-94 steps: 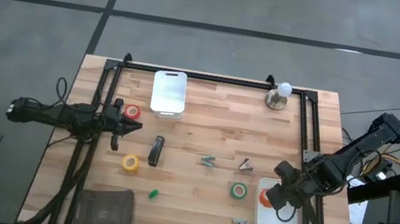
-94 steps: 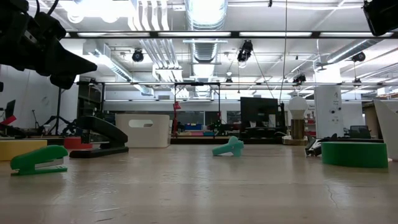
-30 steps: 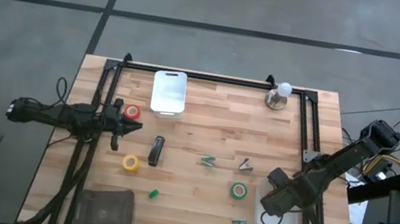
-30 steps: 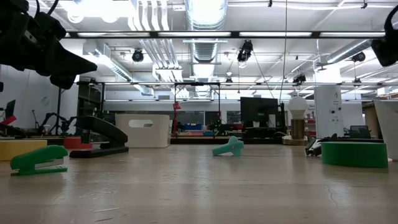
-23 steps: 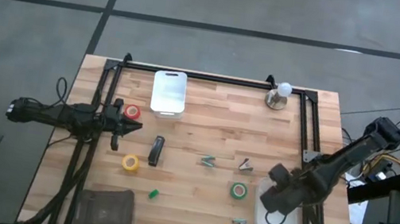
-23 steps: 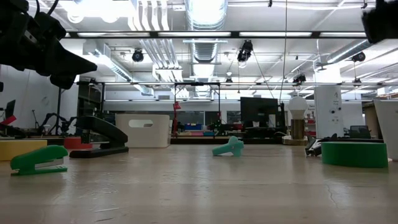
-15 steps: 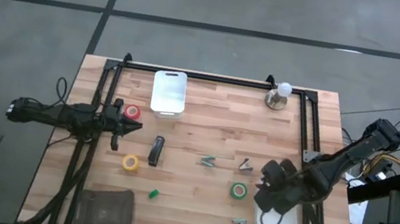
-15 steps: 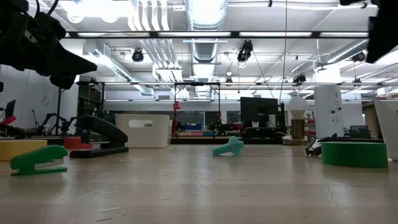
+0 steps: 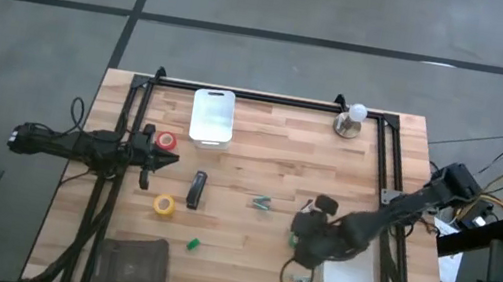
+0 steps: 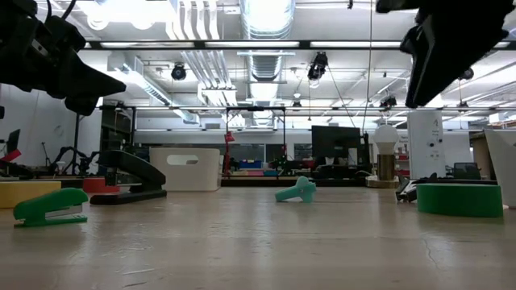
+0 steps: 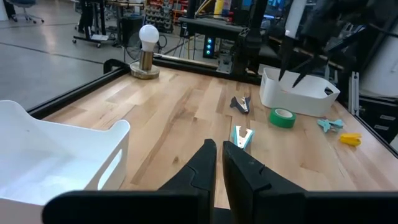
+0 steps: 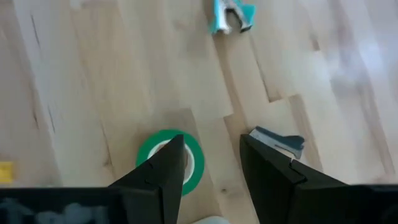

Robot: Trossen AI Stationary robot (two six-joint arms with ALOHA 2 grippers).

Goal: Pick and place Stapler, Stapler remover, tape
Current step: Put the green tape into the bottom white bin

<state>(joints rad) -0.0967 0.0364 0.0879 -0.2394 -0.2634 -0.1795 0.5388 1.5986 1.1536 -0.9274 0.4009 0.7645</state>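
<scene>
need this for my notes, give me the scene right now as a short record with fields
right gripper: open, above the green tape, holding nothing
left gripper: shut, empty, waiting at the table's left edge
stapler: lying on the table, left of centre, untouched
yellow tape: on the table just left of the stapler
red tape: near the left gripper
white bins: one at the far edge, one on the right by the right arm

Bright overhead ceiling lights [image 10: 266, 12], soft shadows, motion-blurred right wrist view.
</scene>
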